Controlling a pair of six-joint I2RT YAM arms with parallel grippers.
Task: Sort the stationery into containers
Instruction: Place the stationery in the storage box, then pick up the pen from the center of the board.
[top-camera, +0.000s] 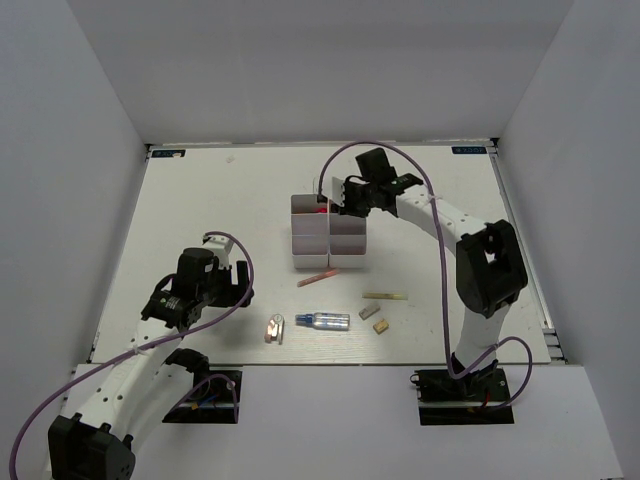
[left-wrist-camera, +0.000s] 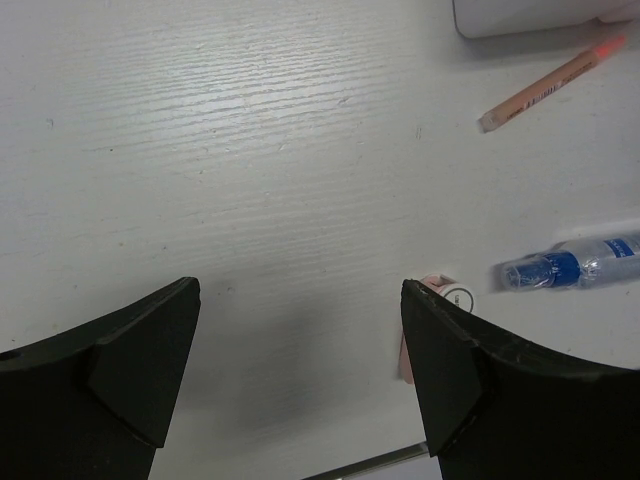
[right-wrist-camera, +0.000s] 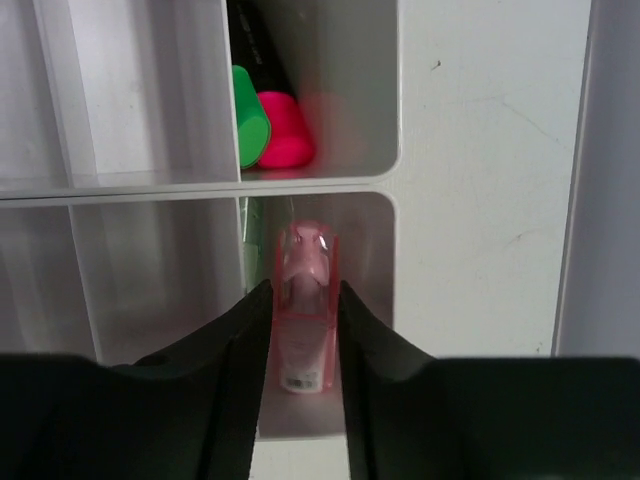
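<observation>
My right gripper (right-wrist-camera: 303, 295) is shut on a pink capsule (right-wrist-camera: 305, 300), down inside a compartment of the white containers (right-wrist-camera: 160, 185), beside something green (right-wrist-camera: 247, 240). The neighbouring compartment holds markers with a green cap (right-wrist-camera: 250, 130) and a red-pink cap (right-wrist-camera: 285, 140). The top view shows this gripper (top-camera: 340, 205) over the far end of the containers (top-camera: 312, 245). My left gripper (left-wrist-camera: 298, 300) hovers open over bare table, with a pink capsule (left-wrist-camera: 437, 288) partly hidden behind its right finger. A silver-blue tube (left-wrist-camera: 575, 265) and a pink stick (left-wrist-camera: 550, 84) lie further right.
In front of the containers on the table lie the pink stick (top-camera: 317, 278), a yellow stick (top-camera: 385, 296), two small erasers (top-camera: 369, 313) (top-camera: 381, 325), the tube (top-camera: 322, 321) and the pink capsule (top-camera: 274, 328). White walls enclose the table.
</observation>
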